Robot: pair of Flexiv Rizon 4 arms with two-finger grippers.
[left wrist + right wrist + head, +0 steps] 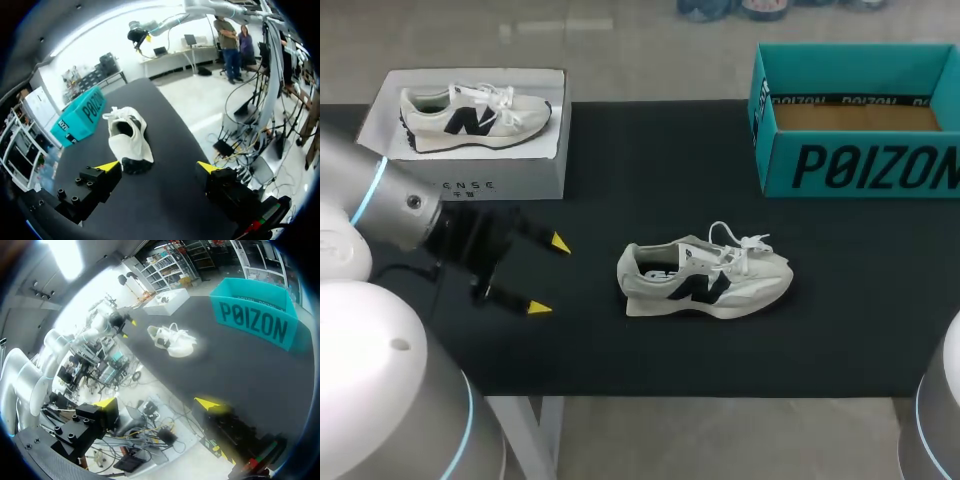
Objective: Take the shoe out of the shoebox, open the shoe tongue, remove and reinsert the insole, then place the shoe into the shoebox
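Shoebox [860, 165] is cropped at one end. Shoe [705, 282] lies crosswise, heel toward the left gripper [549, 276]; it and the right gripper [156, 402] gape.

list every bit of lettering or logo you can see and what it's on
Big dark brand word: teal shoebox, front wall.
Smaller repeated print: its inner back wall.
Faint spaced letters: white box, front, partly cut off by the left arm.
Dark letter logo: shoe, side.

Bright overhead light, faint shadow under the shoe [705, 280], ceiling glare.
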